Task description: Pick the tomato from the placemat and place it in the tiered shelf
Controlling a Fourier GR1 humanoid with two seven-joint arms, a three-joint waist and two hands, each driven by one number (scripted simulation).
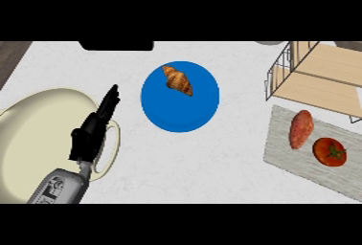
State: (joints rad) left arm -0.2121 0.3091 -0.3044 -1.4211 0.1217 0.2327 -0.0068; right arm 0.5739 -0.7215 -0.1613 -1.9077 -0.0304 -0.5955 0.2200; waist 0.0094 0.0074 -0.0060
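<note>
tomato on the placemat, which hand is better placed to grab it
Hard to favour either: only the left hand shows, over the cream teapot at far left. The tomato lies far right; the right hand is out of view.

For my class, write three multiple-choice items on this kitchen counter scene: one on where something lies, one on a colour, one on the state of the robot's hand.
1. Where does the tomato lie?
A. on the grey placemat
B. on the plate
C. in the tiered shelf

2. What colour is the plate under the croissant?
A. white
B. blue
C. green

3. How is the left hand?
A. curled round the tomato
B. holding the croissant
C. open, holding nothing

Key: 1 A, it sits beside the sweet potato on the mat; 2 B, the plate is plainly blue; 3 C, straight fingers, over the cream jug.
</note>
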